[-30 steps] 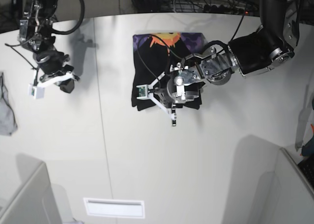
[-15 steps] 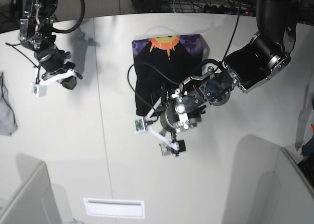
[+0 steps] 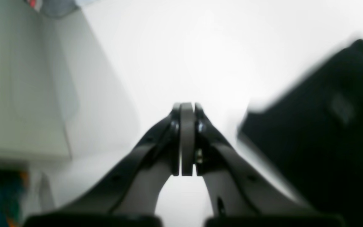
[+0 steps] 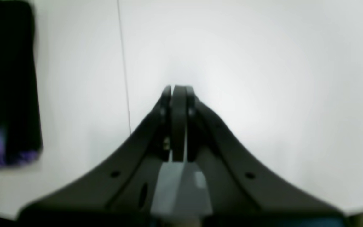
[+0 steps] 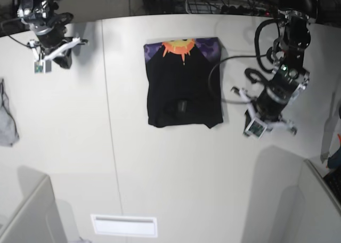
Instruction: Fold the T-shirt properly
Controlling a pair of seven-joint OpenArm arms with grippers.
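Note:
The black T-shirt [image 5: 184,88] lies folded in a flat rectangle on the white table, its orange sun and purple print [image 5: 179,45] showing along the far edge. My left gripper [image 5: 290,129] is off to the shirt's right, over bare table, shut and empty. In the left wrist view the left gripper [image 3: 187,108] has its pads pressed together, with the T-shirt [image 3: 326,132] to its right. My right gripper [image 5: 65,61] hovers at the far left corner, well away from the shirt. It too is shut on nothing, and past the right gripper [image 4: 178,91] the T-shirt [image 4: 8,78] sits at the left edge.
A small grey cloth [image 5: 6,123] lies at the table's left edge. Grey partitions stand at the near left [image 5: 32,216] and the near right [image 5: 314,200]. A white label [image 5: 123,225] sits near the front edge. Cables run behind the table's far edge.
My left gripper opened, let go of the T-shirt, pulled away to the right and shut again. The shirt now lies flat. My right arm moved toward the far left corner.

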